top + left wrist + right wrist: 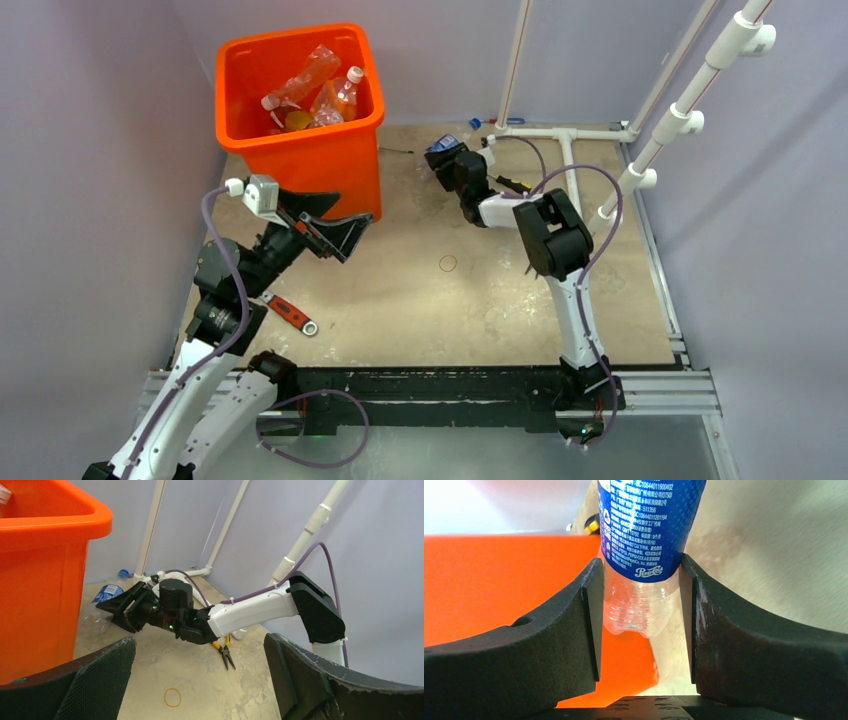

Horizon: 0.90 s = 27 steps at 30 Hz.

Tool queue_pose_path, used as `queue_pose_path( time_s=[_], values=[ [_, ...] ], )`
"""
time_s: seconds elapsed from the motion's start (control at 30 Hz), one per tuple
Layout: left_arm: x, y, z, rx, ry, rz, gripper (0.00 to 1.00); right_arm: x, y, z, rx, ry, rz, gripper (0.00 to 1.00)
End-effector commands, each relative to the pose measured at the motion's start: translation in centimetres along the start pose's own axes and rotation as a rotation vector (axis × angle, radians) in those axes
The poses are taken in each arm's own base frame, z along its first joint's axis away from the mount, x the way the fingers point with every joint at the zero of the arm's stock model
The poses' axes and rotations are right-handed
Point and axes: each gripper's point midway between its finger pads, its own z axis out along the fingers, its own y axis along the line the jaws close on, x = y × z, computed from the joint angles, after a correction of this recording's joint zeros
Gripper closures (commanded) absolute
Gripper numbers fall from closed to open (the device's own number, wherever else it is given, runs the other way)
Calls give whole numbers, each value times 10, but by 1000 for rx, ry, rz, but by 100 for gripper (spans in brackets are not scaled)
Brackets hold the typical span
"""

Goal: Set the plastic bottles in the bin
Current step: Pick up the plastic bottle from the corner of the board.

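The orange bin [300, 165] stands at the back left with several clear bottles [325, 90] inside; it also shows in the left wrist view [35, 580] and the right wrist view [499, 580]. A clear Pepsi bottle [649, 530] with a blue label lies low near the floor right of the bin [452, 140] [104, 596]. My right gripper [440, 160] [117, 611] [641, 580] has a pad touching each side of its lower body. My left gripper [335, 228] [200, 680] is open and empty, held in front of the bin.
A red-handled wrench [285, 310] lies by the left arm. Yellow-handled pliers [515, 185] [225, 652] lie under the right arm. A rubber band [448, 263] [173, 697] lies mid-table. A white pipe frame [570, 135] stands at the back right.
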Motion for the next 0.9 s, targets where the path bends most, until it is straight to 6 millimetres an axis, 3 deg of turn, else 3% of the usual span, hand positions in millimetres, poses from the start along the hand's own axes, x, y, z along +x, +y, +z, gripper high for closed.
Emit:
queue_pose_path(
  time_s=[0.0,0.23,0.43,0.57,0.67,0.87],
  values=[
    [-12,-8,-2,21,-47,-6,1,-6,101,-43,-273,-16,-72,54],
    [-33,-11,-10,-12,-88,11,1,-18,162,-96,-377,-85,-292,56],
    [-58,-12,-13,-53,-155,29,1,-23,210,-162,-449,-177,-479,57],
    [-86,-18,-10,-57,-220,57,1,-29,224,-208,-458,-244,-579,58],
    [-104,-24,-3,-41,-257,89,1,-33,222,-245,-451,-283,-660,58],
    [-120,-43,33,70,-180,200,1,-26,223,-334,-561,-248,-792,59]
  ],
)
